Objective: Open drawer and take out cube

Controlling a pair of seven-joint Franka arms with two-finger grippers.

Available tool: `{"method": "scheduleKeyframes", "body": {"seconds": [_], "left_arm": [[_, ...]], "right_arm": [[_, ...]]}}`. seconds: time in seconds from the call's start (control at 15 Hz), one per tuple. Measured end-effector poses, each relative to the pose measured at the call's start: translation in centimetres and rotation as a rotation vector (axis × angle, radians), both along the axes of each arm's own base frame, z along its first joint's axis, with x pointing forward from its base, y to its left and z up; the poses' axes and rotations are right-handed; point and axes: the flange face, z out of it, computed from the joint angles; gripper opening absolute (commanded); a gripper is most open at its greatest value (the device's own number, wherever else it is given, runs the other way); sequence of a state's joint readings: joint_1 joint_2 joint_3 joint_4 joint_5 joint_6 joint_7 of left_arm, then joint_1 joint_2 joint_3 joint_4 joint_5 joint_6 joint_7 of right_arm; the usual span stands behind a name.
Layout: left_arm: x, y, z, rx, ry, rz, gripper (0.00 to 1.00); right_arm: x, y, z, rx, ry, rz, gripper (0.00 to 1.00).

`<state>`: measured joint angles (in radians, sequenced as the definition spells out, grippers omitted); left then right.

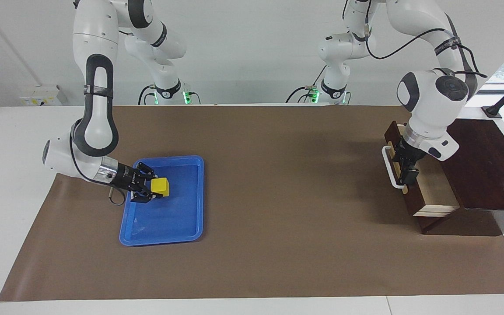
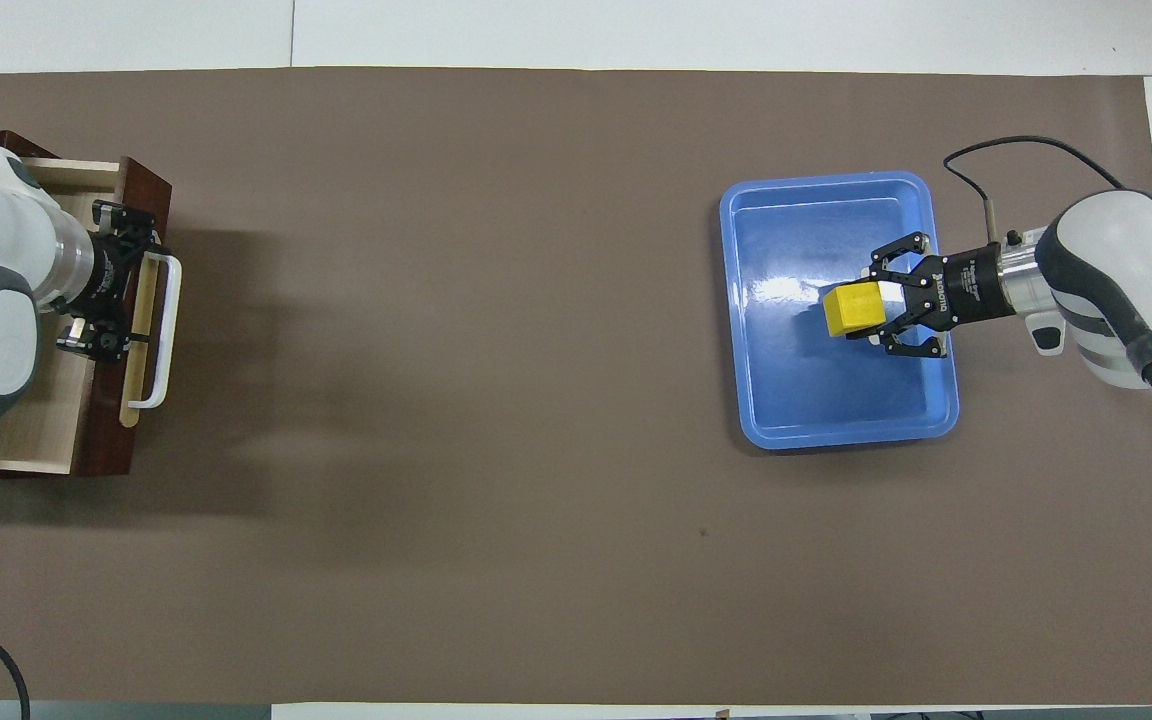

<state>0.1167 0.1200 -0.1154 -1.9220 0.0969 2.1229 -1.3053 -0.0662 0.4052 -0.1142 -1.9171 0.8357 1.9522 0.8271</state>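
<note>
My left arm's wrist covers most of the inside of the drawer [image 2: 96, 440] in the overhead view; only a strip of pale, smooth light wood shows at the end nearer to me, so I cannot tell what lies under the wrist. The drawer's back runs into the dark brown cabinet [image 1: 484, 162] and is hidden there. It stands pulled out at the left arm's end of the desk [image 1: 278, 183], its opening toward the middle of the brown mat. Its white bar handle [image 2: 158, 330], a rounded loop on a tan strip, has its long axis running from nearer me to farther from me.

My left pincer [image 1: 403, 173] hangs over the drawer's dark front edge just beside the handle, fingers spread wide, nothing between them.

My right pincer [image 2: 876, 315] is clamped on the cube [image 2: 853, 309], a small, matte, bright yellow block with crisp edges. The fingers hide the faces they press. It sits low over the shallow blue tray [image 2: 836, 430], a glossy plastic rectangle with rounded corners, its long axis also running away from me; whether the cube touches the tray floor I cannot tell. That arm reaches in slanting downward from its own end of the desk, pointing toward the middle.
</note>
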Motion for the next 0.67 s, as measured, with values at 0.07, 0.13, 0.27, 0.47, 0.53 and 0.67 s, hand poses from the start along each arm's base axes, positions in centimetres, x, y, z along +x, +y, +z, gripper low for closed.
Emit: {"method": "scheduleKeyframes", "body": {"seconds": [0.07,0.13,0.27,0.47,0.53,0.67], "left_arm": [[0.0,2.2,0.0,0.012,0.002,-0.012,1.00],[-0.2,4.2,0.0,0.019,0.005,-0.026,1.00],[-0.5,6.7,-0.1,0.014,0.013,-0.042,1.00],[-0.5,6.0,-0.3,0.022,0.026,-0.092,1.00],[-0.7,5.7,-0.4,0.026,0.049,-0.118,1.00],[-0.8,3.0,-0.5,0.025,0.089,-0.180,1.00]], "right_arm": [[-0.4,-0.4,-0.7,-0.009,-0.006,-0.002,0.00],[-0.7,-0.5,-1.1,-0.016,-0.008,-0.004,0.00],[-0.8,-0.4,-1.3,-0.017,-0.005,-0.005,0.00],[-1.0,-0.4,-1.6,-0.023,-0.006,-0.011,0.00],[-1.0,-0.3,-1.6,-0.020,-0.006,-0.013,0.00],[-0.9,0.0,-1.6,-0.007,-0.004,-0.026,0.00]]}}
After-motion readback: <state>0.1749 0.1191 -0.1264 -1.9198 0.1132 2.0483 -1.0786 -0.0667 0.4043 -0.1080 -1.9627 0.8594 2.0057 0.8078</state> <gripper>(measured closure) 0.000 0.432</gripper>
